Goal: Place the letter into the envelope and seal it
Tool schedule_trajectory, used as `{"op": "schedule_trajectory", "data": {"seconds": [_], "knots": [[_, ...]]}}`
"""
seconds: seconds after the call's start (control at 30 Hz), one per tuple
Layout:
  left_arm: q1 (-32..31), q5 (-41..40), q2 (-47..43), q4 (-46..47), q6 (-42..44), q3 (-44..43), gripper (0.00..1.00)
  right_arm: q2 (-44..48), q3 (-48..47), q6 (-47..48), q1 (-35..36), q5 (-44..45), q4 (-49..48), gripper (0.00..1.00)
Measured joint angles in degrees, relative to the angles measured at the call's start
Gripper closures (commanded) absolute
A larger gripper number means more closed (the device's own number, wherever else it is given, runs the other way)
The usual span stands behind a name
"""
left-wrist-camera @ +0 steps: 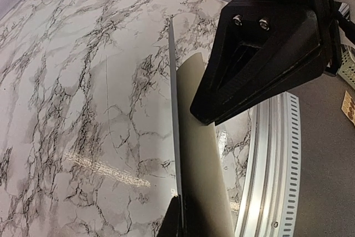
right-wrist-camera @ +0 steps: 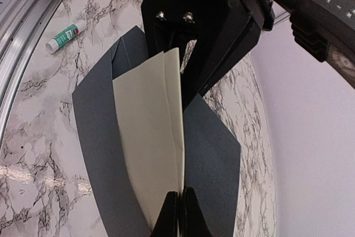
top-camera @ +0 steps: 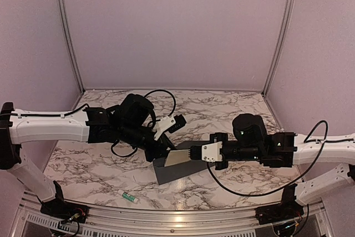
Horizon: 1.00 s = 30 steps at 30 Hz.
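Marble-print tabletop [top-camera: 238, 109]: white w/ dark veins, glossy. Near edge ends at a ribbed metal rail [top-camera: 166, 215]. Plain lilac walls [top-camera: 177, 26] on three sides, metal posts [top-camera: 67, 31] at the back corners.

Hidden / unclear:
- Left wrist view shows envelope [right-wrist-camera: 97, 131] edge-on only, as a thin dark line. Flap & pale mark not made out.
- Top view: the grip points are small & dark, hard to read.
- Can't tell whether letter [right-wrist-camera: 150, 131] sits inside the pocket or just against the face.
- Can't tell whether envelope touches the tabletop.

Left gripper [left-wrist-camera: 178, 223]: jaws clamped tight on envelope's edge, letter just beside its fingers.

Right gripper [right-wrist-camera: 180, 215]: fingertips pressed together on letter's near edge.

Letter: cream, one lengthwise crease. Long axis runs straight out from right gripper's tips to left gripper opposite. Lies against envelope, grey showing on either side.

Envelope: dark grey, bowed around letter, spans between the two grippers.

Glue tube [right-wrist-camera: 65, 34]: white & green, lying flat on tabletop, well apart from right gripper, near rail.
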<state>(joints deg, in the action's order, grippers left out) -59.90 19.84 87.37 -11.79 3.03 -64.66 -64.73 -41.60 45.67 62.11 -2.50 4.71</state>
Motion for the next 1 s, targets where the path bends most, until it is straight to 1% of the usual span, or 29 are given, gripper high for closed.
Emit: {"op": "schedule_trajectory", "data": {"seconds": [0.2,0.4,0.77,1.0], "knots": [[0.0,-0.61,0.94,-0.02,0.0,0.0,1.0,0.0,-0.07,1.79,0.0,3.08,1.53,1.0],[0.0,-0.83,1.11,-0.02,0.0,-0.04,1.0,-0.79,-0.07,2.62,0.02,4.31,1.75,1.0],[0.0,-0.83,1.22,-0.04,0.0,-0.24,1.0,-2.38,0.09,2.36,0.22,2.45,0.9,1.0],[0.0,-0.83,1.62,-0.04,0.0,-0.35,1.0,-5.51,0.09,1.84,0.9,1.57,0.13,1.0]]}}
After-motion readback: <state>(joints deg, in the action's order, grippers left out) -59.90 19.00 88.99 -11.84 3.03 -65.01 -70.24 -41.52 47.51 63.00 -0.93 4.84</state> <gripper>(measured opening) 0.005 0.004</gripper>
